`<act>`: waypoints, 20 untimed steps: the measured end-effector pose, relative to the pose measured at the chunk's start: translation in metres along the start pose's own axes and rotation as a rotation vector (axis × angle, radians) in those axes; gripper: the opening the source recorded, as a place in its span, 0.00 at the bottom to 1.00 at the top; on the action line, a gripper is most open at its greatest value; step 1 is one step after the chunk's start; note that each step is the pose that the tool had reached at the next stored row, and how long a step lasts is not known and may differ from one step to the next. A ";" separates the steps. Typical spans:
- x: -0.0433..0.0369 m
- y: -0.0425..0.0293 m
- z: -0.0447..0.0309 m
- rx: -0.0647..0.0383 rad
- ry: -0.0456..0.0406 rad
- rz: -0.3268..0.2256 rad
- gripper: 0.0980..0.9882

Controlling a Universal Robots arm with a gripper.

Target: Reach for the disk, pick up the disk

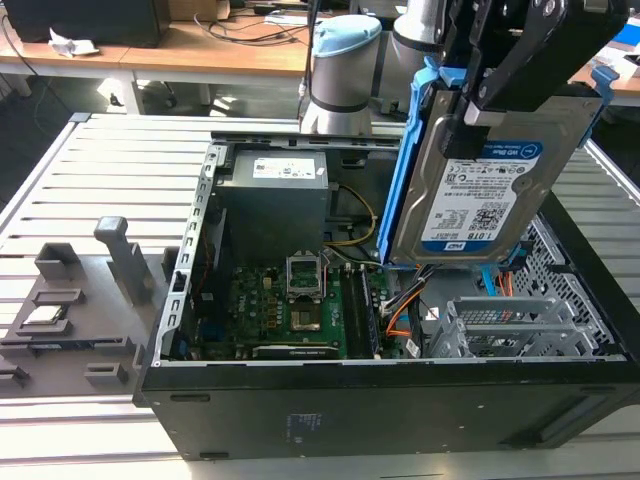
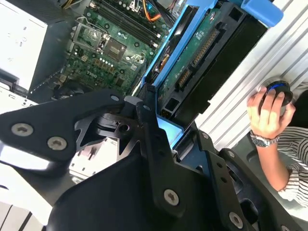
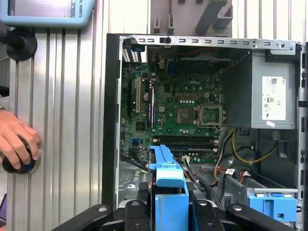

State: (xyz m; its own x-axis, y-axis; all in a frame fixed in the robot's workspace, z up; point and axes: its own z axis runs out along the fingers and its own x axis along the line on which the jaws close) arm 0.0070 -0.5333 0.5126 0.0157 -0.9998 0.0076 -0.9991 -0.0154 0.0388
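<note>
- Landmark: the open computer case (image 1: 400, 400), lying on its side on your slatted metal table (image 1: 110, 180).
- The disk (image 1: 480, 200): you have it lifted clear above the computer case, tilted, over the corner that holds the grey drive cage (image 1: 510, 325). Its label side faces the exterior view; its blue frame (image 1: 408, 170) runs along the edges.
- The gripper (image 1: 500, 95): it sits at the disk's upper end, jaws clamped on the disk. In the second wrist view the black fingers (image 2: 154, 139) press the frame from either side, with the disk's circuit-board side (image 2: 192, 62) in sight.
- Motherboard (image 3: 178, 113): bare on the floor of the computer case, below the held disk.
- Power supply (image 1: 275, 195): a grey box at the far end of the computer case.
- Grey fixture (image 1: 70, 310): on the table beside the computer case, at the exterior view's left.
- A person's hand (image 3: 17, 144): resting on a round black knob (image 3: 24, 166) on the table, outside the computer case.
</note>
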 end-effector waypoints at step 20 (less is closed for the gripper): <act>0.0304 -0.0273 0.0016 0.001 -0.0527 0.022 0.30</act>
State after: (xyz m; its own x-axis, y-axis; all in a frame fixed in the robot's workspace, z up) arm 0.0347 -0.5633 0.5102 -0.0088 -0.9990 -0.0442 -0.9992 0.0071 0.0386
